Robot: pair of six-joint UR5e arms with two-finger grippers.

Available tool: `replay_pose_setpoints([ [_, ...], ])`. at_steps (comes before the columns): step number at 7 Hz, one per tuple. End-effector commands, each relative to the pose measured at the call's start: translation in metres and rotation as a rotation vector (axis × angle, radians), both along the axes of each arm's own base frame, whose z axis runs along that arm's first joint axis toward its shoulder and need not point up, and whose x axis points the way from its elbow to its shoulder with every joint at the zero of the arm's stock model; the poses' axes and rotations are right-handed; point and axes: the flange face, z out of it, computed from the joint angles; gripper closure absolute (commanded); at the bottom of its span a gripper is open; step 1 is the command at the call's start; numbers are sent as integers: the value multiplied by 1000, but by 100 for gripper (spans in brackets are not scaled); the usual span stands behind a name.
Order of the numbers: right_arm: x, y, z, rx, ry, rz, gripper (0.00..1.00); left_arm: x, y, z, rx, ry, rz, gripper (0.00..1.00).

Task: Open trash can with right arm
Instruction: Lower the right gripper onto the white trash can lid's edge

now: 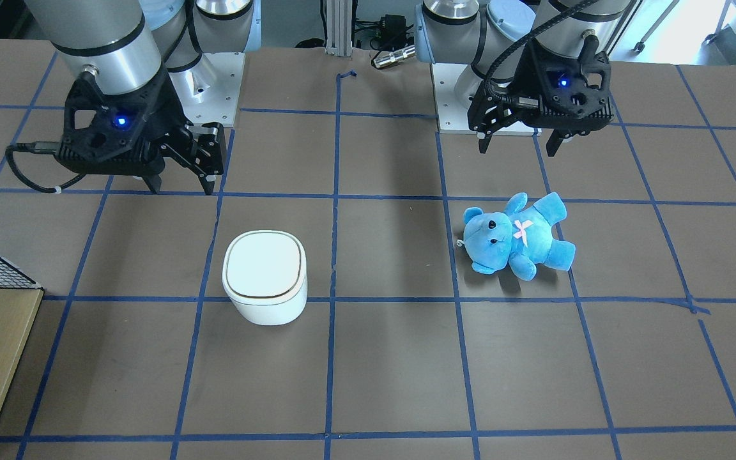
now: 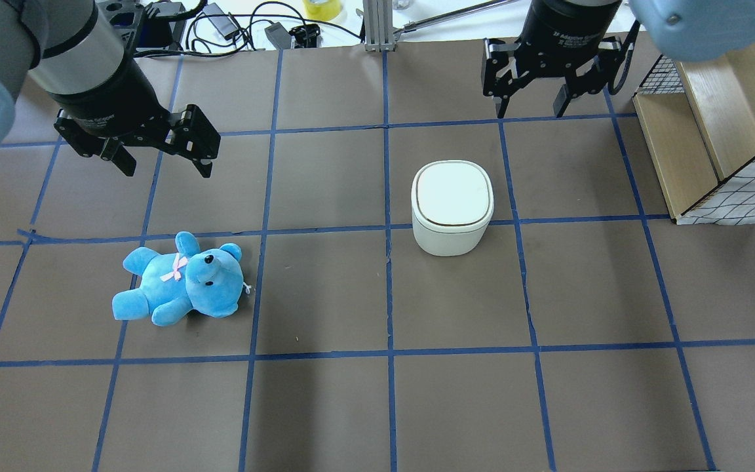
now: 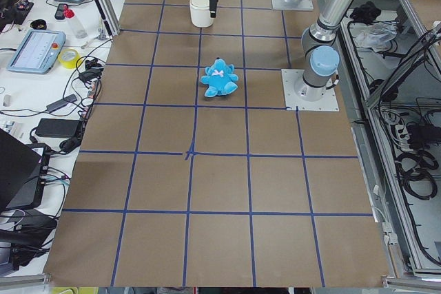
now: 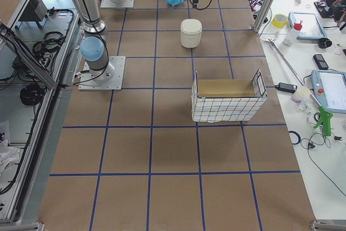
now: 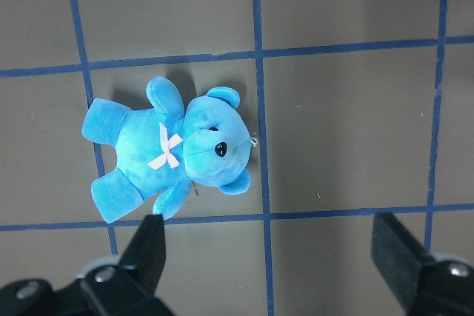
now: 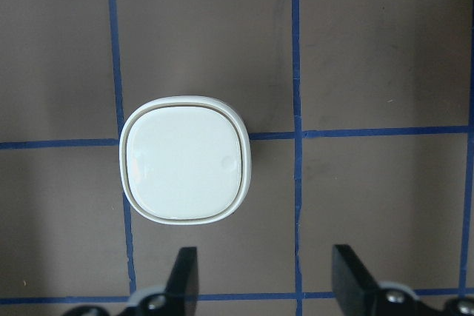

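Observation:
The white trash can (image 2: 452, 206) stands upright on the brown table with its flat lid on top; it also shows in the front view (image 1: 266, 278) and, from above, in the right wrist view (image 6: 185, 168). My right gripper (image 2: 529, 113) is open and empty. It hangs above the table behind the can, apart from it, and also shows in the front view (image 1: 181, 189) and in its wrist view (image 6: 266, 286). My left gripper (image 2: 168, 172) is open and empty above the table, behind a blue teddy bear (image 2: 181, 278).
The blue teddy (image 5: 170, 153) lies on its back on the robot's left half (image 1: 515, 236). A wire-mesh basket with a wooden box (image 2: 712, 131) stands at the table's right edge, near the right arm. Blue tape lines grid the table.

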Motion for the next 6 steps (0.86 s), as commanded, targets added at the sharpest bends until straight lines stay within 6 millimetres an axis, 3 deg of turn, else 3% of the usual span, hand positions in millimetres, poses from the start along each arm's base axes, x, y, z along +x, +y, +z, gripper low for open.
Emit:
replay_pose_setpoints([
  [1,30,3,-42,-5,-4,-9,97,-1,0,0,0,0,-2,0],
  [3,42,-14,-105,-23,-8,5,99,0,0,0,0,0,0,0],
  [6,38,2,-183,-50,-5,10,100,0,0,0,0,0,0,0],
])
